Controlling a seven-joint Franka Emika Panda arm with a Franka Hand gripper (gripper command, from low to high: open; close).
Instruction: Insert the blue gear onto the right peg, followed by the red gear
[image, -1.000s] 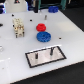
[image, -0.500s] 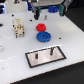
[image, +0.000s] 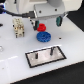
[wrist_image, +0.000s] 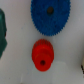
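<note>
White surface (image: 15, 52) in the exterior view carries the blue gear (image: 44, 36) just beside the red gear (image: 42, 27), near the grey plate (image: 46, 56); the hand is open. From the wrist, the red gear (wrist_image: 42, 53) lies close beside the blue gear (wrist_image: 50, 16).

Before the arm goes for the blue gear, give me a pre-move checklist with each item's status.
1. Blue gear lies flat on the table, centre hole visible in the wrist view: ok.
2. Red gear sits apart from it: ok.
3. Right peg bare, nothing on it: ok.
4. Base plate lies flat: ok.
5. Pincer open and empty: ok.
</note>
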